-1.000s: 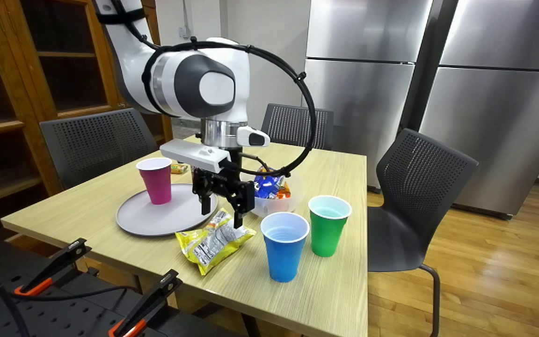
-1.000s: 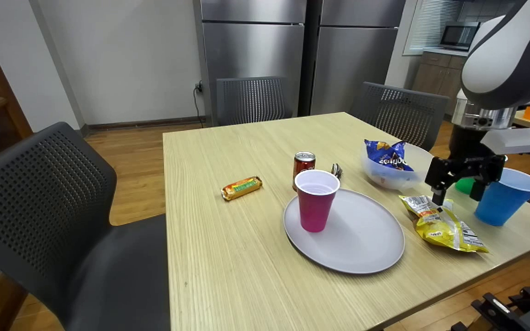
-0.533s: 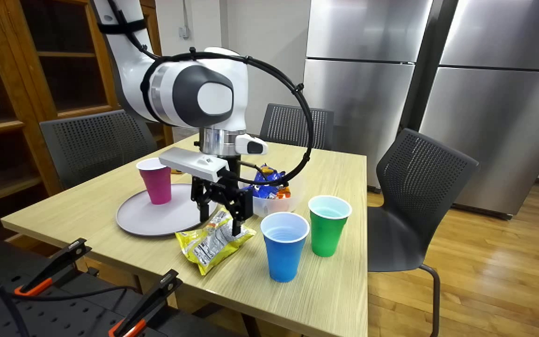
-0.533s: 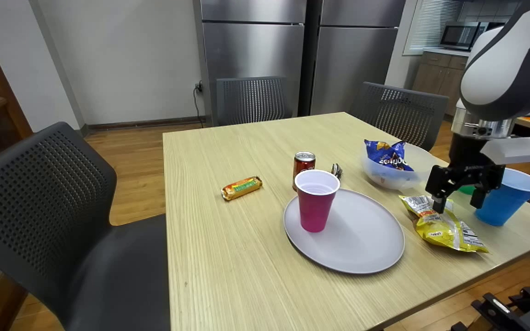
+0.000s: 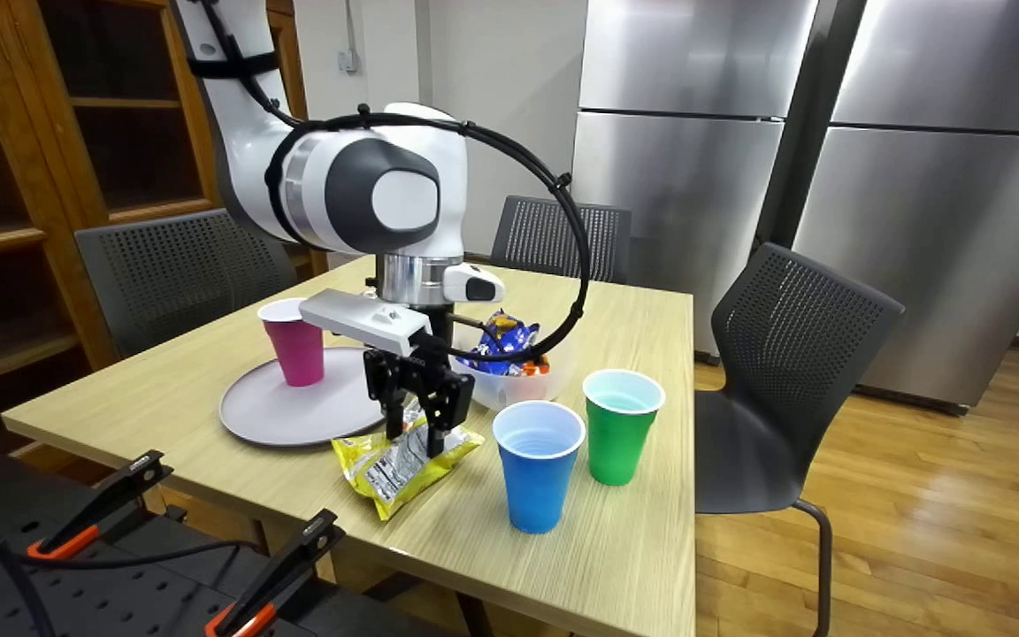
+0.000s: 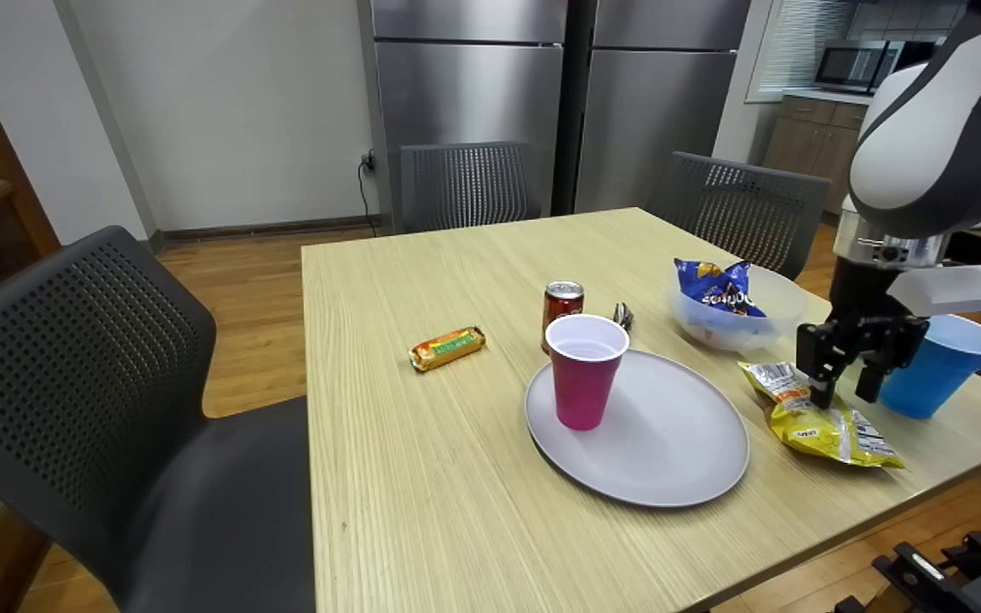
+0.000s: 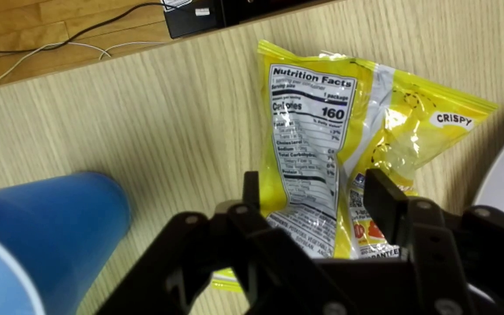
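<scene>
Jaws stand apart — over the yellow snack bag (image 7: 311, 153) — near a blue cup (image 5: 538, 482).

Three cups (image 5: 538, 482), one yellow bag (image 7: 309, 148), one plate (image 6: 669, 438), one bowl (image 6: 722, 335)

On the counter (image 6: 405, 477) I see a magenta cup (image 6: 584, 387) upright on a gray plate (image 6: 674, 451), partly hiding a red can (image 6: 562, 303) from me, with a gold-wrapped bar (image 6: 448, 348) lying apart from the plate. A translucent bowl (image 6: 722, 334) holds a blue snack bag (image 6: 716, 283). In an exterior view I get a blue cup (image 5: 537, 482) and a green cup (image 5: 617, 442), both upright near each other. Around the counter I count 3 gray chairs (image 5: 797, 341), with 2 steel refrigerators (image 5: 678, 234) behind.
</scene>
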